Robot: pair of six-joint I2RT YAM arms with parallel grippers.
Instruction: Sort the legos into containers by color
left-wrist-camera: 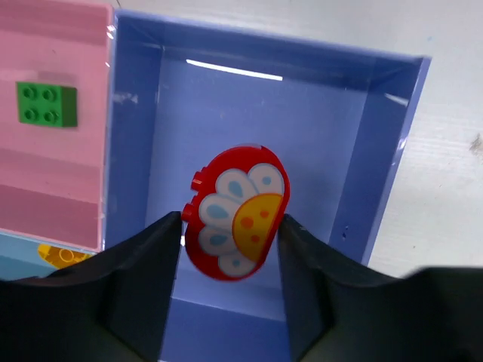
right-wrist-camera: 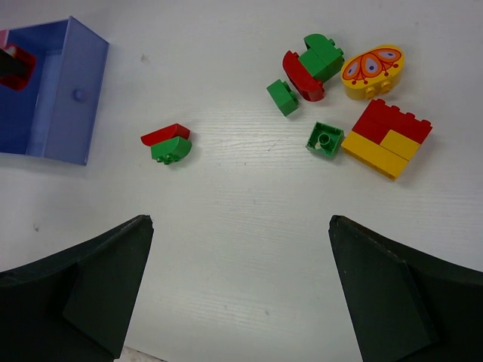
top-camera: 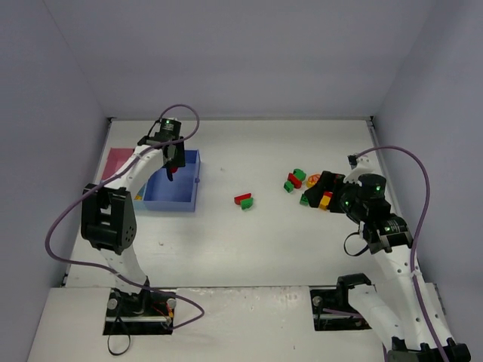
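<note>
The left arm rises from its base, folds at the elbow and reaches forward, so that the left gripper hangs pointing down over the blue tray, its fingers pressed against both sides of a red brick. The right arm bends toward the tray, with the right gripper well to the tray's right, angled downward, jaws spread wide.

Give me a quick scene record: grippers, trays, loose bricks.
left gripper: over blue tray, red oval brick between its jaws; held or released unclear
right gripper: open, empty, above the table
pink tray: one green brick
loose: red-green pair mid-table; mixed pile near right gripper
</note>
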